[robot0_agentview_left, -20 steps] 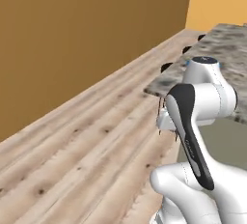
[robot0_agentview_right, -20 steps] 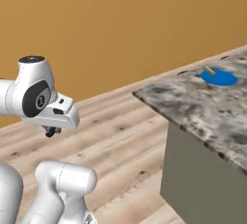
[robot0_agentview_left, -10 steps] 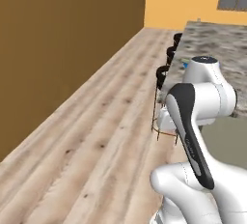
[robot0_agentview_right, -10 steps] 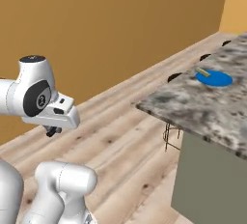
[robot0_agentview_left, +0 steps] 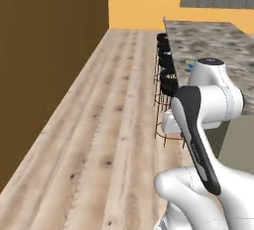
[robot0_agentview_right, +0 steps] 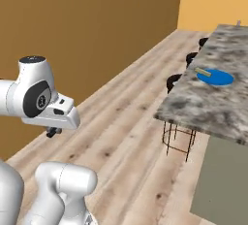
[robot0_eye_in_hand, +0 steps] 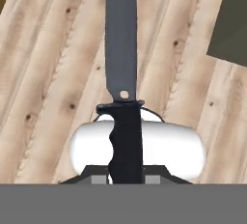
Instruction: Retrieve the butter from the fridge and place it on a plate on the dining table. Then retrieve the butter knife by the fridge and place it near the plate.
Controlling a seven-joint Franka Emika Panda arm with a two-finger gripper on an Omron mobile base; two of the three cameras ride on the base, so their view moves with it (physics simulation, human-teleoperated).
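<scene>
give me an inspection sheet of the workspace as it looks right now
surface: dining table with marbled stone top, seen at the right of the right base view
job's things: plate lies on the table; butter rests at its left edge; butter knife is in the claw, blade pointing away from the hand
clutter: nothing seen
grippers: claw is shut on the butter knife's black handle, above the wooden floor
cables: nothing seen
surroundings: black stools lined along the table, wooden plank floor, brown wall, orange wall beyond
</scene>
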